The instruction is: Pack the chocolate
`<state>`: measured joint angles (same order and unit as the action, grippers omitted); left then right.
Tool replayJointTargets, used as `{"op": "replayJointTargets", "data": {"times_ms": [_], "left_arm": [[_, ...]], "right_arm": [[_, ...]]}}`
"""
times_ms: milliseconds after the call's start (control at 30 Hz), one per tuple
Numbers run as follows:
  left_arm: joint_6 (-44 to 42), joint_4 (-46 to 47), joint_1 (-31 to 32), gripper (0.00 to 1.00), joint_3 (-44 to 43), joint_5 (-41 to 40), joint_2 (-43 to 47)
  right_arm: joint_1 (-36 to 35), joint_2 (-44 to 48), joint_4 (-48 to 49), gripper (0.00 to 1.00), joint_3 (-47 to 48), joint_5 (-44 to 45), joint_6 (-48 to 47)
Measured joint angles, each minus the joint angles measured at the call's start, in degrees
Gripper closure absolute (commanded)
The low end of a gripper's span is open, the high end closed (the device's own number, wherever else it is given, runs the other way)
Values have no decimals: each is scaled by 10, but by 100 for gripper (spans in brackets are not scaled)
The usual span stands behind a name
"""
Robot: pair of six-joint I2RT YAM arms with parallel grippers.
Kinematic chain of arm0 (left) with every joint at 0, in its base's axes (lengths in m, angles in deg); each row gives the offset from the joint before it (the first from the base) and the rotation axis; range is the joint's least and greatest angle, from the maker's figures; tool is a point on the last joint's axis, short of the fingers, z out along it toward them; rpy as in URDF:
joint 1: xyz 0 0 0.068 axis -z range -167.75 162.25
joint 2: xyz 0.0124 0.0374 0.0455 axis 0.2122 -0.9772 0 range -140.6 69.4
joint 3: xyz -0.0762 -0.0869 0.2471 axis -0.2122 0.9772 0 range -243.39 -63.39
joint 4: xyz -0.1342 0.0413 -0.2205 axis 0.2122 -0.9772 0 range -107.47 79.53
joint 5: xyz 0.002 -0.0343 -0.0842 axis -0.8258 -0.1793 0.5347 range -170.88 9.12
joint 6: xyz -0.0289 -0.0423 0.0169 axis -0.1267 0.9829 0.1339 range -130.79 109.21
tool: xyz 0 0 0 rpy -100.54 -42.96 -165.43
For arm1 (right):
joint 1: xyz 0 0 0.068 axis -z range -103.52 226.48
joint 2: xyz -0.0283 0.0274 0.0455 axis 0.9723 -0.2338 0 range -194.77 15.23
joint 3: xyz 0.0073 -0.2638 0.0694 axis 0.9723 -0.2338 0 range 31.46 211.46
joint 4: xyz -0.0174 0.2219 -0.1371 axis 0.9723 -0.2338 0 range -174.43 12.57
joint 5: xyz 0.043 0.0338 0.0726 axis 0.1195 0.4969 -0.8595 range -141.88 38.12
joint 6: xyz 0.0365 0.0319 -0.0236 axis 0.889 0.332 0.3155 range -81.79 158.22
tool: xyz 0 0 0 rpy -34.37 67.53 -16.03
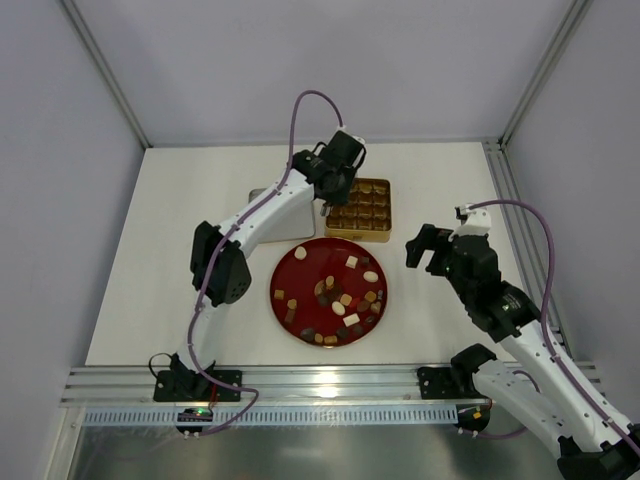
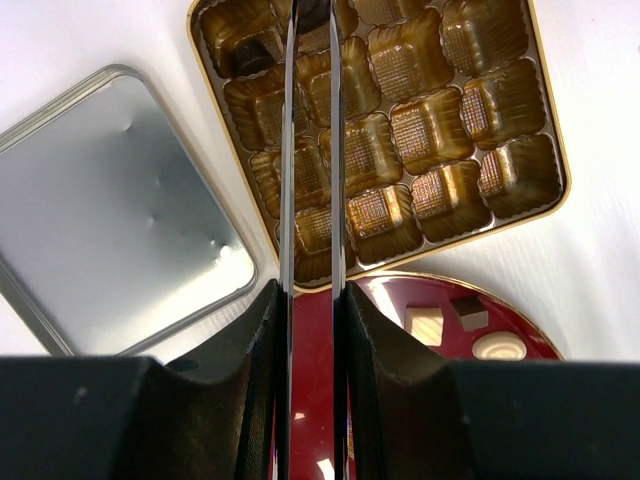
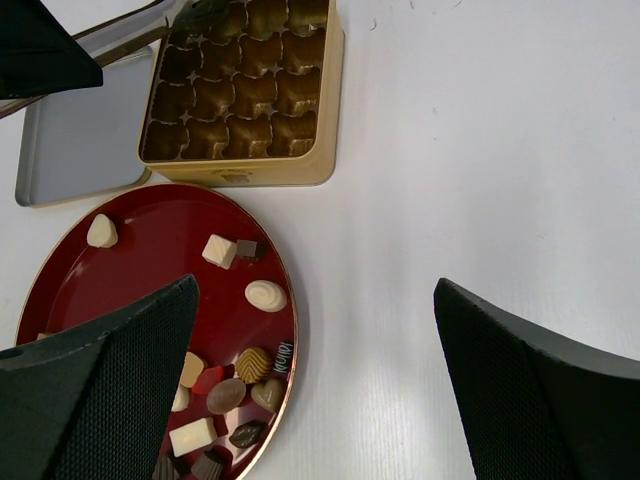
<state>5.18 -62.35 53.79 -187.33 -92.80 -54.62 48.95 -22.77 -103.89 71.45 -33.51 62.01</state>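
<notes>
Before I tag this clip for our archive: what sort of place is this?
Probably a robotics lab test cell: left arm and right arm mounted on an aluminium rail, a white table boxed in by plain grey panels.

Top cam: high, behind arm bases, looks steeply down; whole table (image 1: 180, 250) in frame. Left wrist cam: v. close over gold tin (image 2: 420, 130), facing down. Right wrist cam: further back, on right side, angled left and far. All 3 share tin + red plate (image 3: 150, 240).
</notes>
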Motion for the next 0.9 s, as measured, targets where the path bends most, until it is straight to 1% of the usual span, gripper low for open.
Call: {"op": "replayJointTargets", "data": {"times_ms": [200, 433, 667, 900], "left_arm": [[-2, 3, 0, 76, -3, 0, -19], [-4, 12, 0, 67, -3, 0, -26], [-14, 15, 0, 61, -3, 0, -26], [-16, 15, 0, 60, -4, -3, -26]], "right_arm": [[0, 4, -8, 0, 0, 4, -1], [0, 5, -11, 0, 0, 4, -1], [0, 5, -11, 0, 0, 5, -1], [0, 8, -12, 0, 0, 5, -1]]}}
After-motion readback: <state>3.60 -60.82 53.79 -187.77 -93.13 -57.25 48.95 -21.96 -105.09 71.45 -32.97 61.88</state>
